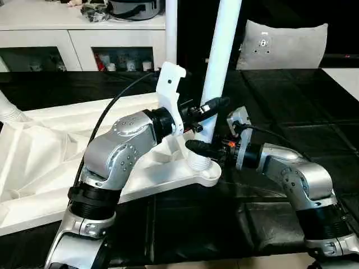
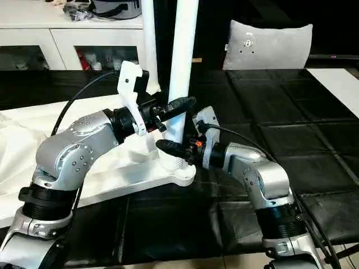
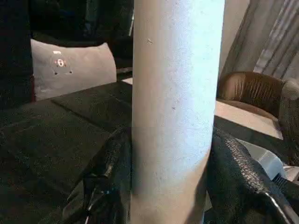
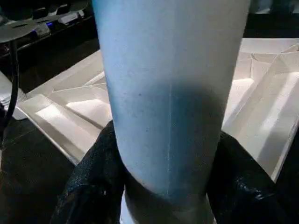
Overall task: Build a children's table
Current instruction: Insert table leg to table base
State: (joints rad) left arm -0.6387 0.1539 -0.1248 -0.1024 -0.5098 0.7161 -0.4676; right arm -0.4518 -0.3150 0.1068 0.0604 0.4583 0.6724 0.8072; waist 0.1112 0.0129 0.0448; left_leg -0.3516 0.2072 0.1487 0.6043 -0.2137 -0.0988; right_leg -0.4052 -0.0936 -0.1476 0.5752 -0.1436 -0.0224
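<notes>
Two silver forearms fill the lower frame. Beyond them, the white tabletop (image 1: 45,162) lies underside up on the black desk (image 2: 291,129), stretching from the left edge toward the centre. One white leg (image 1: 220,61) stands upright in the tabletop's near corner socket (image 1: 201,163), at centre frame. The left pincer (image 1: 208,106) clasps this leg partway up, a finger pressed on each side. The right pincer (image 1: 203,147) grips it lower, just above the socket, fingers likewise against it. A second leg (image 2: 148,45) rises behind, upper centre. By my judgement three legs are in place or nearly so, leaving at most one. One grey cushion (image 2: 269,45) sits upper right.
</notes>
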